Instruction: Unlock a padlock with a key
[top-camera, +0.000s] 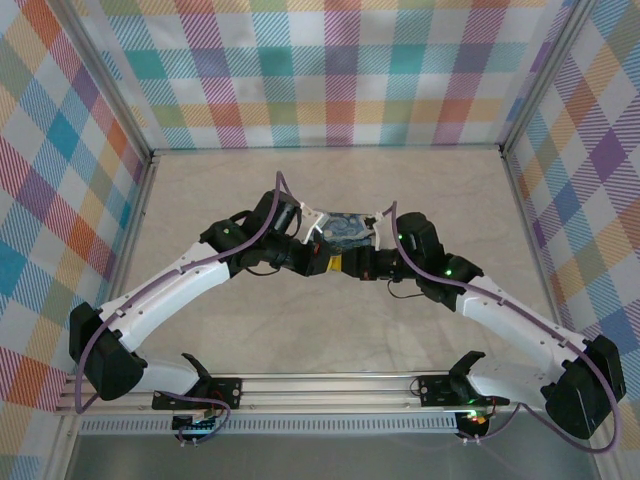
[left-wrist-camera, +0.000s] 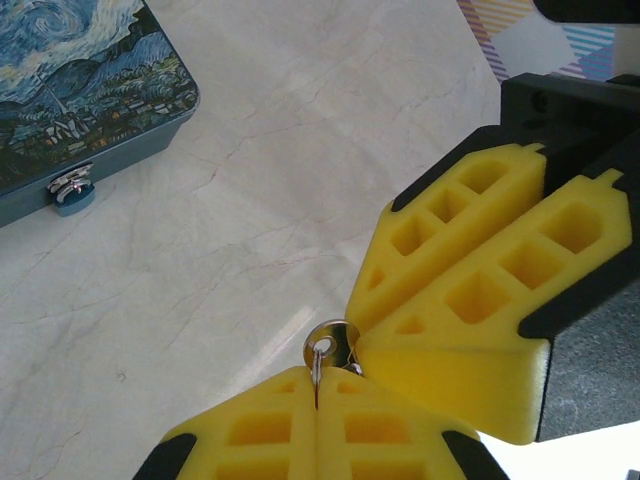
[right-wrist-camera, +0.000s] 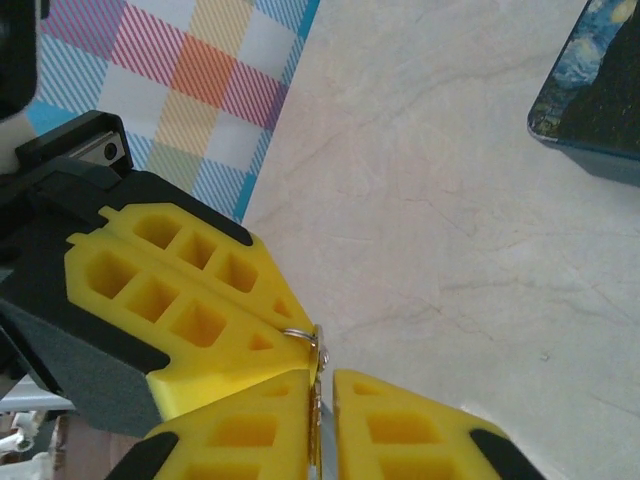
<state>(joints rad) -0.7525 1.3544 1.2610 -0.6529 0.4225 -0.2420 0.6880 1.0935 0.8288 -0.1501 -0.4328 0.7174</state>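
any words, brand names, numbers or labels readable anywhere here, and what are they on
None can be read.
The box lid bears a painted night sky, no lettering.
The padlock and the key show no legible marks.
The circuit board at the rail is too small to read.

key (left-wrist-camera: 331, 346): blade between right gripper fingers | blue painted box (left-wrist-camera: 70, 90): cut by frame edge | silver clasp (left-wrist-camera: 70, 183) on box: too small, lock type unclear | top cam: box near side behind arms (top-camera: 250, 250)
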